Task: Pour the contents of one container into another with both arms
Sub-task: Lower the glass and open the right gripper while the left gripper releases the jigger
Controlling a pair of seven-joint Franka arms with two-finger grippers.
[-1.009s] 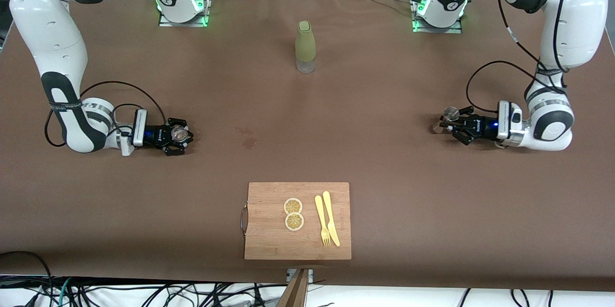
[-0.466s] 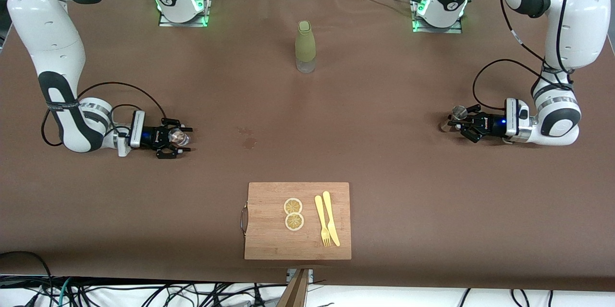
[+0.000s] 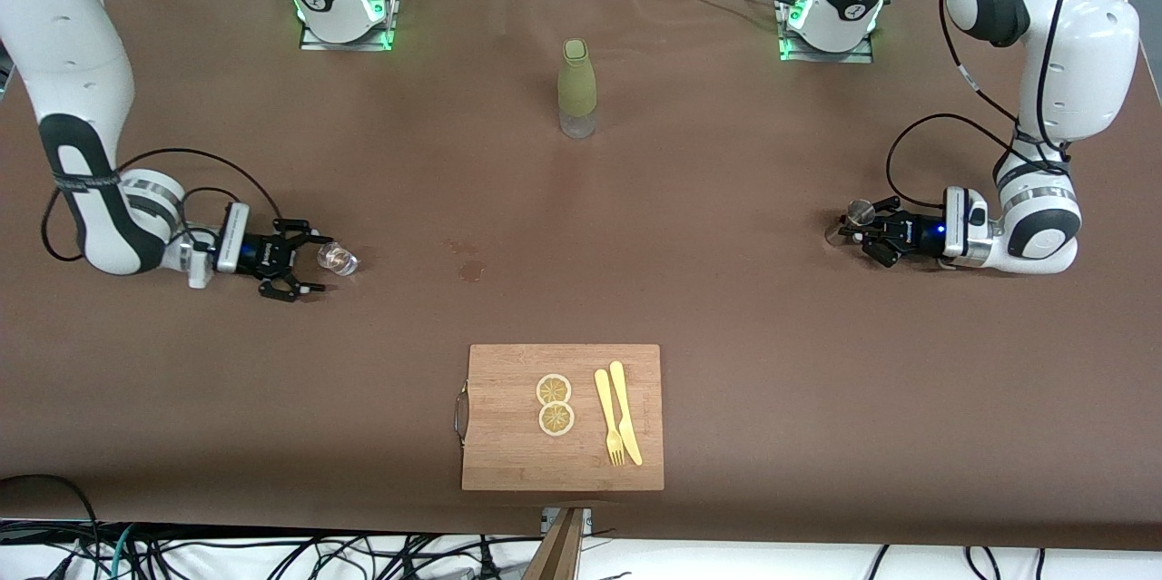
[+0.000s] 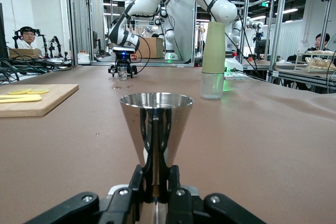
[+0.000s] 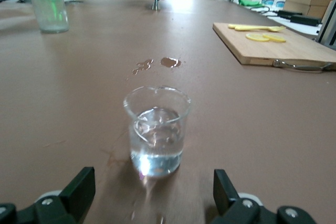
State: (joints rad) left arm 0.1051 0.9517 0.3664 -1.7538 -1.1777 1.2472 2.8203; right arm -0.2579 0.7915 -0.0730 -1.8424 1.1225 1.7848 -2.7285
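Observation:
The clear glass tumbler [image 3: 339,260] stands upright on the brown table toward the right arm's end, with liquid in it [image 5: 156,137]. My right gripper [image 3: 311,263] is open just short of it, fingers [image 5: 79,187] wide on either side and touching nothing. The silver jigger [image 3: 857,214] is upright low at the left arm's end. My left gripper [image 3: 851,229] is shut on its narrow waist. In the left wrist view the jigger's upper cone [image 4: 156,121] rises above the closed left gripper [image 4: 156,182]. Whether its base touches the table is hidden.
An olive-green bottle [image 3: 576,88] stands mid-table near the bases. A wooden cutting board [image 3: 508,417] with two lemon slices, a yellow fork and a knife lies nearer the front camera. Small wet spots [image 3: 470,270] mark the table between tumbler and board.
My right gripper has opened, let go of the tumbler and drawn back toward the right arm's end. The tumbler stays standing. The left gripper still holds the jigger, shifted only slightly.

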